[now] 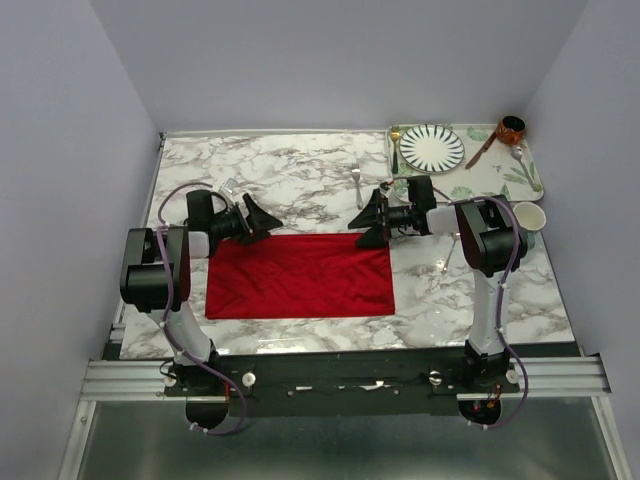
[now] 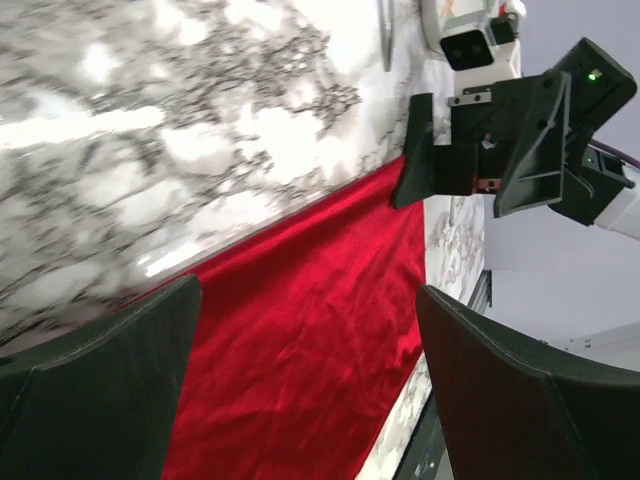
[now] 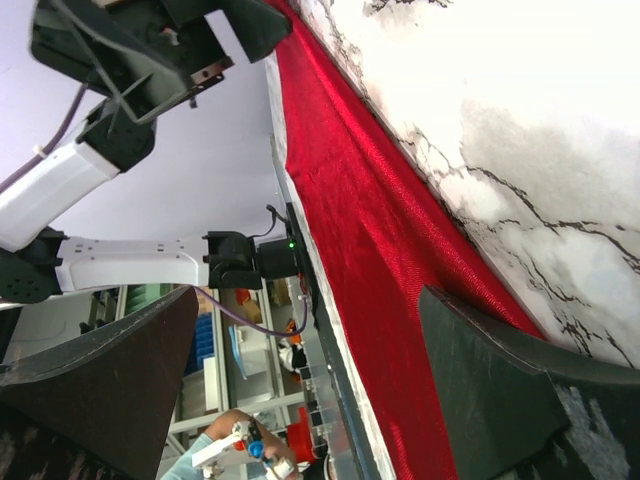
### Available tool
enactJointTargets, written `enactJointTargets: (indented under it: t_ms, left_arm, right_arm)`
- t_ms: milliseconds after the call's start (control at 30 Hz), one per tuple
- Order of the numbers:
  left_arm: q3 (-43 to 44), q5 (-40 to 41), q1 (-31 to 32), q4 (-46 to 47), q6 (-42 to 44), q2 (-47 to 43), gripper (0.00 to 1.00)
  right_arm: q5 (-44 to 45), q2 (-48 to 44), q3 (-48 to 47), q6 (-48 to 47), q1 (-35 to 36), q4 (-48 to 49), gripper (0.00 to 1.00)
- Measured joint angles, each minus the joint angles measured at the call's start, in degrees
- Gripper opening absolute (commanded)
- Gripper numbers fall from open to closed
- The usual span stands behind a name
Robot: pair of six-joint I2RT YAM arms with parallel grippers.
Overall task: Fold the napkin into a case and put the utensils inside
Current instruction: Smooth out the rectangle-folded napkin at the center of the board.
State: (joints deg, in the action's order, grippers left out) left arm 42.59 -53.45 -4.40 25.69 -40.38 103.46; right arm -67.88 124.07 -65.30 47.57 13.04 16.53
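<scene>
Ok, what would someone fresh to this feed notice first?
The deep-red rectangular fabric napkin lies spread flat mid-table on the white marble top, by far the loudest thing. The left claw and right claw stand open near its far corners, facing each other. A leaf-printed tray with a black-and-white striped plate sits at the far right corner.

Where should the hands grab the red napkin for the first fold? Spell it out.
Probably its two far corners, left hand on one, right hand on the other, coming down from above. The napkin lies flat and spread, so only its edges can be pinched, and both open hands hover at that far edge.
</scene>
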Motion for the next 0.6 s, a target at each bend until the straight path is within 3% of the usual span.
enactJointTargets:
  t_ms: [267, 600]
  left_arm:
    - [5.62, 1.95, 13.16, 5.40, -7.15, 0.09, 0.99]
    - [9.57, 5.49, 22.93, 12.94, -16.68, 12.92, 0.99]
  right_arm:
    - [-0.11, -0.02, -0.11, -0.57, 0.00, -0.61, 1.00]
    - [-0.11, -0.02, -0.52, -1.22, -0.04, -2.10, 1.00]
